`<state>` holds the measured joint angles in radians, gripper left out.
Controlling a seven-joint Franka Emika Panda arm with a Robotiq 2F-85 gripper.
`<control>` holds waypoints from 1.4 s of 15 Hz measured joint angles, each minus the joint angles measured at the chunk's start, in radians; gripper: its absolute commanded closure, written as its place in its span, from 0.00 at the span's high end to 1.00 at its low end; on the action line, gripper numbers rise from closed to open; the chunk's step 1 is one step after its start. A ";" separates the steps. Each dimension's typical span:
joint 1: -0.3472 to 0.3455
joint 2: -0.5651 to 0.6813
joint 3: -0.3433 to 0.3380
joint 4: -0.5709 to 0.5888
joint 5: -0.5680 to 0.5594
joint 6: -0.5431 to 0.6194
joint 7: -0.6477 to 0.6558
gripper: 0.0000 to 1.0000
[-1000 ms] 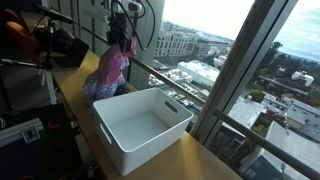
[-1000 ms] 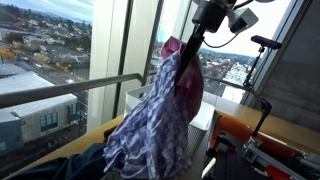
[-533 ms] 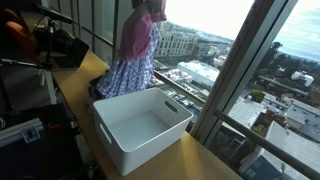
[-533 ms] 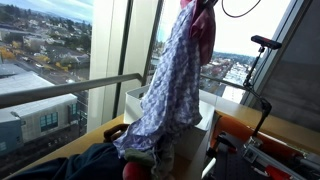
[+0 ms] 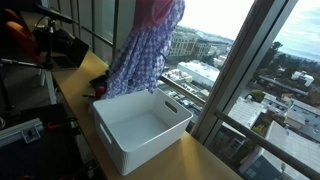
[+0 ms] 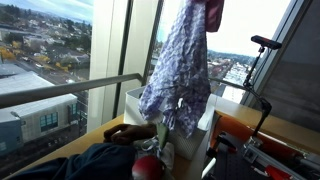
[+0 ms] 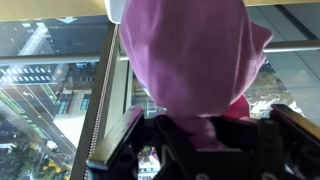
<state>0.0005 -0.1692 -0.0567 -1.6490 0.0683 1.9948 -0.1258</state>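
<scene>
Gripper [image 7: 200,138], bottom of wrist view: fingers closed in on a pink fold of the cloth [image 7: 190,60]. Fabric bunches up from the pinch and fills mid-frame. Hold looks firm, judging by the bunching (pads themselves hidden by fabric).

Progress, as judged: cloth [image 5: 146,52] is up off the counter and hangs full length from top centre of frame. Gripper itself is out of frame above in both exterior views. Hem hangs at about the back rim of the bin [image 5: 158,146], toward its upper-left corner; can't tell if it touches. Nothing lies in the bin, inside shows bare white. So: lifted, yes; set down anywhere, no.

Room:
- Bin sits mid-frame on the counter [image 5: 215,162], top open, free air over it toward lower right.
- In an exterior view, a dark clothes pile [image 6: 75,165] lies lower left w/ a red item [image 6: 148,168] just beside it, both below the hanging cloth [image 6: 180,70].
- Left edge of frame: tripods and gear [image 5: 35,45], near the counter edge.
- Behind, close: rail [image 5: 180,88] and slanted window post [image 5: 235,70], w/ glass along the counter's far side. That is the tight side.
- City beyond.
</scene>
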 measured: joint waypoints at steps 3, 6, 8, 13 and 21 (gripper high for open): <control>-0.011 0.024 -0.009 0.112 0.002 -0.041 0.000 0.00; -0.033 0.061 -0.033 0.258 0.015 -0.097 0.000 0.00; -0.054 0.089 -0.055 0.358 0.035 -0.138 -0.004 0.00; -0.123 0.173 -0.108 0.595 0.118 -0.239 -0.029 0.00; -0.233 0.315 -0.131 0.917 0.223 -0.361 -0.040 0.00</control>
<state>-0.2324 0.1457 -0.1872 -0.7321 0.2909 1.6342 -0.1656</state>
